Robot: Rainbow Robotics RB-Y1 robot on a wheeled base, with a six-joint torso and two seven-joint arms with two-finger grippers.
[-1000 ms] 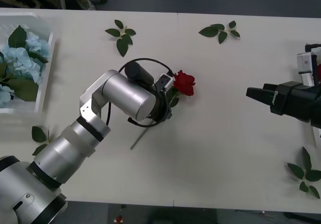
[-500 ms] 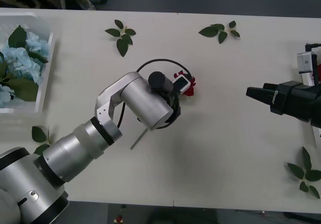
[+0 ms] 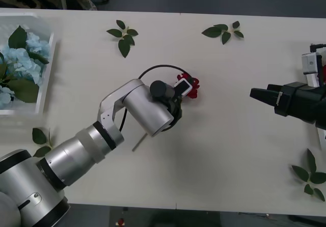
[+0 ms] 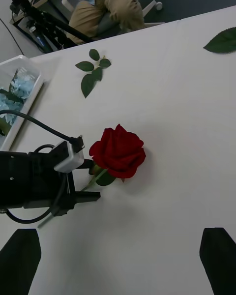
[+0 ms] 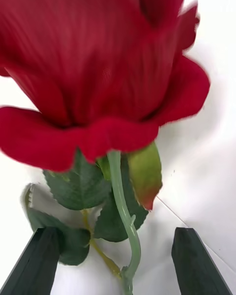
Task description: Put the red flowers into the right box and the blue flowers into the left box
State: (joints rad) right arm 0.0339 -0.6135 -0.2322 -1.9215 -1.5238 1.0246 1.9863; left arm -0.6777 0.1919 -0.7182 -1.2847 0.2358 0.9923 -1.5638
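left claw [image 5: 115, 260] is sitting low over the red rose [image 4: 118, 152] mid-table [image 3: 229, 150], fingers wide apart and straddling the green stem [image 5: 123, 211] just below the bloom, nothing gripped yet. right claw [image 4: 118, 260] is waiting wide near the table's right edge. blue hydrangeas [image 3: 20, 64] are lying in the slotted white box [image 3: 45, 79] at far left. for a clean pick: it should be centering the stem between the fingers, dropping till tips are nearly touching the table, then closing on stem, not leaves or petals.
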